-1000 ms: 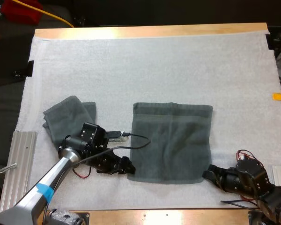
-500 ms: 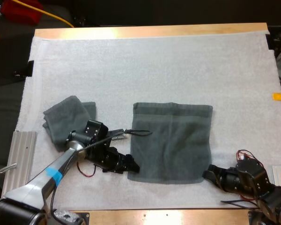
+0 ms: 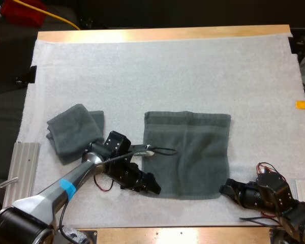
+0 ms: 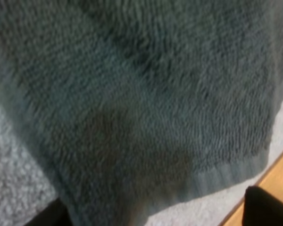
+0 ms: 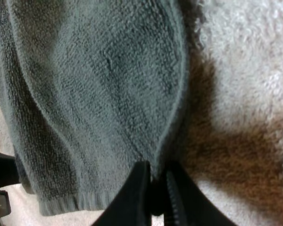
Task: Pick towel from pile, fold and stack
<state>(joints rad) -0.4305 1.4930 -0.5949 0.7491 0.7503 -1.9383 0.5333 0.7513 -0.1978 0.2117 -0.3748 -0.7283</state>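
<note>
A dark grey-green towel (image 3: 188, 152) lies spread flat in the middle of the white mat (image 3: 168, 71). My left gripper (image 3: 153, 184) is low over its near left corner. In the left wrist view the left gripper (image 4: 156, 213) is open, its dark fingertips (image 4: 266, 207) standing wide apart on either side of the towel's (image 4: 132, 103) hemmed edge. My right gripper (image 3: 225, 189) is at the near right corner. In the right wrist view the right gripper (image 5: 154, 197) is shut on the towel's (image 5: 99, 94) raised edge. A second towel (image 3: 73, 129) lies loosely folded at the left.
A ribbed metal rail (image 3: 20, 173) runs along the mat's near left side. The wooden table edge (image 3: 183, 235) is close behind both grippers. Open mat stretches beyond the flat towel toward the far side.
My left gripper has moved right, from beside the towel's near left corner to over its near edge. The right gripper and both towels have stayed put.
</note>
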